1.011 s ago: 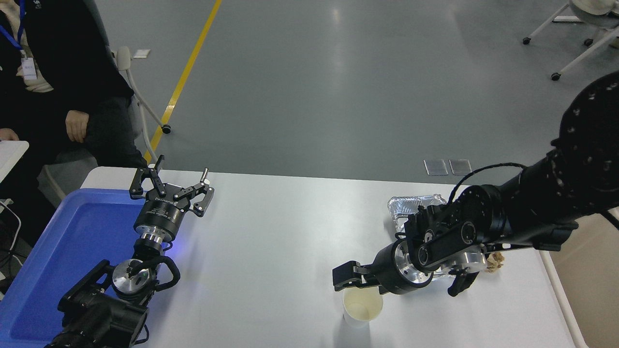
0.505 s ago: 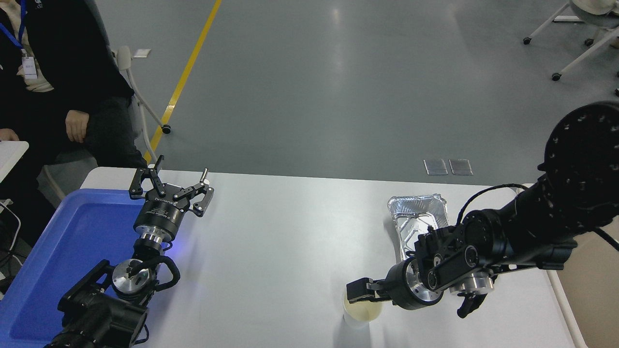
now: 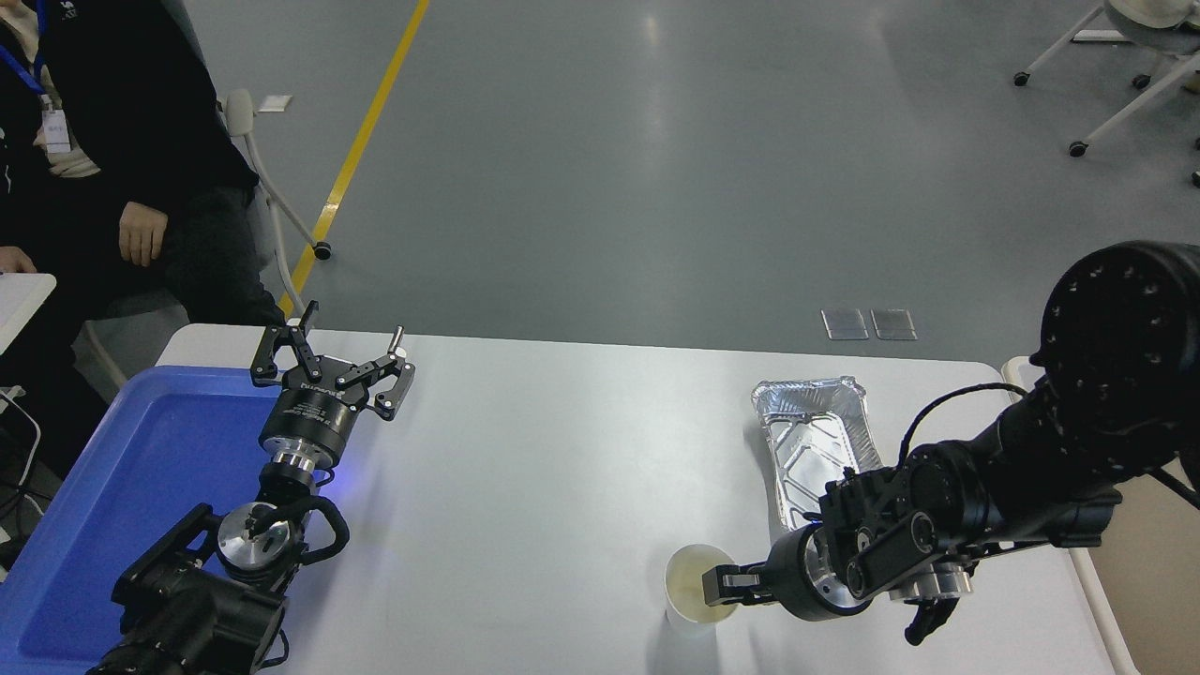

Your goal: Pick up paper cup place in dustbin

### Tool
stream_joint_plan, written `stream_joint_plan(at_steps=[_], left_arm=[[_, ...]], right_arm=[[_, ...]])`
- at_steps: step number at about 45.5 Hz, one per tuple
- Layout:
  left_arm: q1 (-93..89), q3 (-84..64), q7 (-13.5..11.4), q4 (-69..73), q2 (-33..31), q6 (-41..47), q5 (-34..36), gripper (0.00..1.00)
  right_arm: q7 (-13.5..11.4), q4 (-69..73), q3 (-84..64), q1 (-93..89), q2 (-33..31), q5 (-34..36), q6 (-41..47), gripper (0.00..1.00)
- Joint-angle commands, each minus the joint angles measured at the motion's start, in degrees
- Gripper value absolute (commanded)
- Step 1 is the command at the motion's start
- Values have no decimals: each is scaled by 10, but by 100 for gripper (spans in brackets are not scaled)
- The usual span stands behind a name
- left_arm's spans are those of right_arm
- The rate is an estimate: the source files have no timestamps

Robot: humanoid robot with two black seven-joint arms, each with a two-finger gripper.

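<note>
The white paper cup [image 3: 692,583] stands upright near the table's front edge, showing its pale cream inside. My right gripper [image 3: 716,588] comes in low from the right and its tip is at the cup's right rim, overlapping it; I cannot tell whether it grips the wall. The beige dustbin [image 3: 1158,581] shows only partly at the right edge, beside the table and behind my right arm. My left gripper [image 3: 333,361] is parked open at the lower left, over the blue bin's edge.
A silver foil tray [image 3: 814,436] lies just behind my right wrist. A large blue plastic bin [image 3: 122,487] fills the table's left end. A person in dark clothes sits at the far left [image 3: 141,141]. Wheeled chairs stand on the floor beyond.
My right arm has dropped and drawn back to the right, uncovering the foil tray. The gripper has come down from above the cup to its right rim. The cup has stayed put.
</note>
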Motion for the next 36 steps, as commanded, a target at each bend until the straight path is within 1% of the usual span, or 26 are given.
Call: stream_joint_plan(at_steps=[1,8,14,19,23,28,29,36], left_arm=[[0,0,0,0,0,0,0,99],[0,0,0,0,0,0,0,99],[0,0,0,0,0,0,0,99],[0,0,0,0,0,0,0,99],[0,0,0,0,0,0,0,99],[0,0,0,0,0,0,0,99],[0,0,0,0,0,0,0,99],[-1,0,0,0,0,0,0,99]], right_arm=[[1,5,-1,4,0,-5,0,0],[1,19,0,29,0,-3,5,0],[6,74,7,83,0,0,12,0],[8,103,8,148,0,0,46,0],[10,109,9,209,-1,0,106,0],[10,116,9,297,-57,-1,212,0],[11,117,8,334,-77,-2,258,0],[9,116,8,451,-129,-8,373,0]])
